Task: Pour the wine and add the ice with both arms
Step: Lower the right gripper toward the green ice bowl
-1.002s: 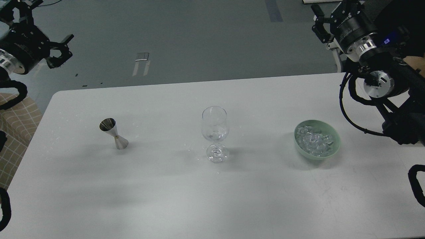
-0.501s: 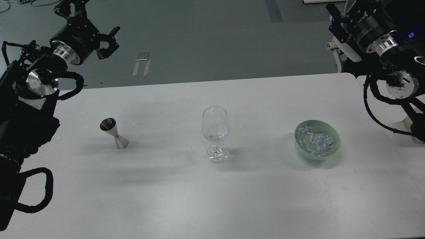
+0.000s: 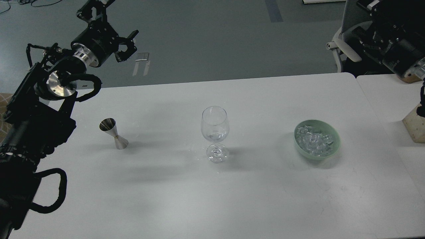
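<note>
A clear stemmed wine glass [image 3: 214, 127] stands upright in the middle of the white table [image 3: 212, 199]. A steel jigger [image 3: 114, 133] stands to its left. A pale green bowl [image 3: 336, 134] to the right holds a heap of clear ice [image 3: 313, 141]. My left arm reaches over the table's far left corner. Its gripper [image 3: 127, 45] is high above the floor beyond the jigger, with fingers spread and nothing in them. My right arm is at the top right corner, far from the bowl. Its gripper [image 3: 365, 35] is dark and its fingers cannot be told apart.
A second white table [image 3: 382, 96] adjoins on the right, with a beige block [image 3: 415, 127] on it. A white chair [image 3: 342, 44] stands behind the far right corner. Grey floor lies beyond the far edge.
My left arm has swung in from the left edge, and its gripper has moved right. My right arm has drawn back to the right, toward the frame's corner.
</note>
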